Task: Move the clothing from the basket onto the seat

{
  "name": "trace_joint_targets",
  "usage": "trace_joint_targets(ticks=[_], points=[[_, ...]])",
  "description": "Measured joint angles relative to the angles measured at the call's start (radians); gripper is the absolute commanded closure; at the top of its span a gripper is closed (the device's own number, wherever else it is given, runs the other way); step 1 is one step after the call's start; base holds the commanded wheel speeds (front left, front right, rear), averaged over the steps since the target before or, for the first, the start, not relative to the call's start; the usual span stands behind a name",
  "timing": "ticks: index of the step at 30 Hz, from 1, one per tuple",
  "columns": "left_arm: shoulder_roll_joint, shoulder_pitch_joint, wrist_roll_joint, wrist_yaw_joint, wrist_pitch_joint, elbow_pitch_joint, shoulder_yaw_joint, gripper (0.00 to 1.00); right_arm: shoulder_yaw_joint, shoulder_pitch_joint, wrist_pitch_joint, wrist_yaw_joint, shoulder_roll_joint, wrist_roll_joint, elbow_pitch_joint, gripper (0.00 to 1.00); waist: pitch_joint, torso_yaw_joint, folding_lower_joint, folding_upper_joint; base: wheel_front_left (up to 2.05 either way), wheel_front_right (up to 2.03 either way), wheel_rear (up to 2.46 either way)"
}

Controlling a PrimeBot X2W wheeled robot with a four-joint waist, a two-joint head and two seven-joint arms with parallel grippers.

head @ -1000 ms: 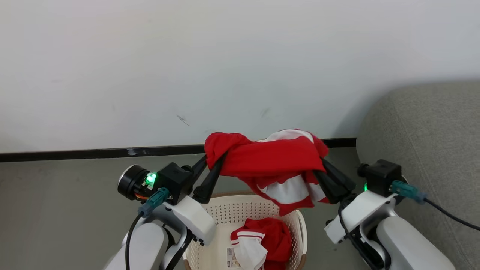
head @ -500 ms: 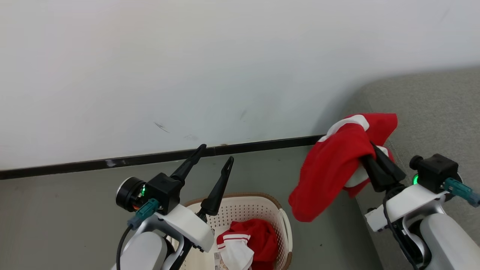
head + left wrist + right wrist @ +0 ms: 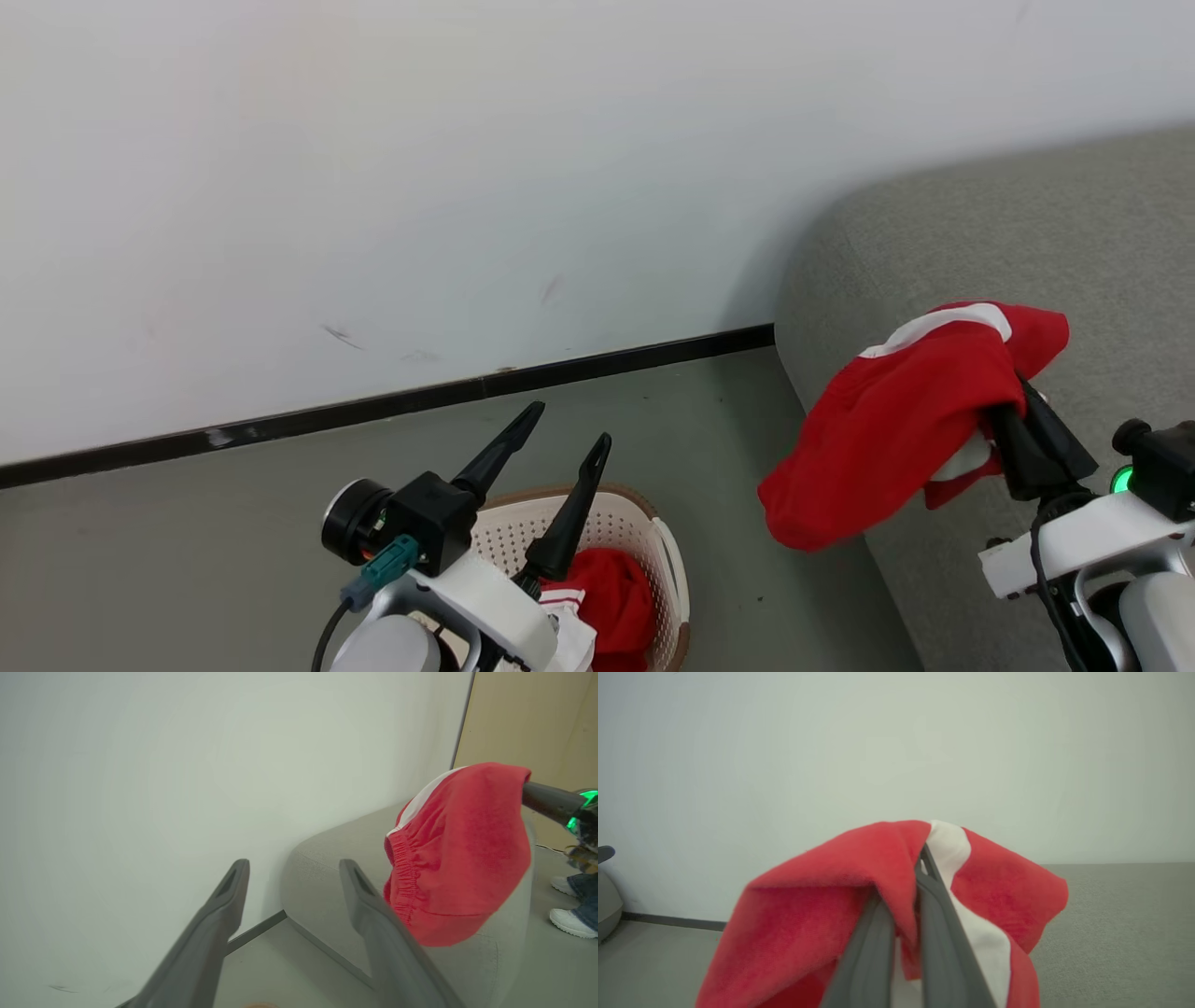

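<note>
A red garment with a white band (image 3: pixel 896 420) hangs from my right gripper (image 3: pixel 1013 392), which is shut on it above the left end of the grey seat (image 3: pixel 1008 243). The same clothing (image 3: pixel 840 905) drapes over my right gripper's fingers (image 3: pixel 873 933) in the right wrist view, and shows as a red bundle (image 3: pixel 462 854) in the left wrist view. My left gripper (image 3: pixel 569 425) stands open and empty above the cream basket (image 3: pixel 667 551), where more red-and-white clothing (image 3: pixel 607 597) lies. Its fingers (image 3: pixel 224 905) are spread wide in the left wrist view.
A white wall with a black baseboard (image 3: pixel 373 406) runs behind the grey floor (image 3: pixel 187 551). A person's white shoes (image 3: pixel 567 914) stand on the floor beyond the seat. A tan panel (image 3: pixel 528 723) rises at the far right.
My left gripper let go of the garment and opened. My right gripper carried the garment rightward to above the seat's end. The camera turned to the right.
</note>
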Motion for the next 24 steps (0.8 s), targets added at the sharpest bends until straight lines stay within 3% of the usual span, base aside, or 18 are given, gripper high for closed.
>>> trace_joint_targets(ticks=[16, 19, 24], points=[[-0.005, 0.01, -0.005, 0.0, -0.021, 0.006, -0.029, 0.0, -0.042, 0.097, 0.0, 0.0, 0.033, -0.009, -0.059, 1.0, 0.012, -0.106, 0.0, 0.0, 0.0, 0.0, 0.0], [-0.006, 0.01, -0.005, 0.0, -0.021, -0.001, -0.029, 0.0, -0.079, 0.101, 0.0, 0.0, 0.075, 0.037, -0.052, 1.0, 0.022, -0.13, 0.0, 0.0, 0.0, 0.0, 0.0], [-0.006, 0.01, -0.003, 0.002, -0.026, -0.011, -0.031, 0.0, -0.082, 0.086, 0.001, 0.0, 0.072, 0.057, -0.041, 1.0, 0.043, -0.152, 0.0, 0.0, 0.0, 0.0, 0.0]])
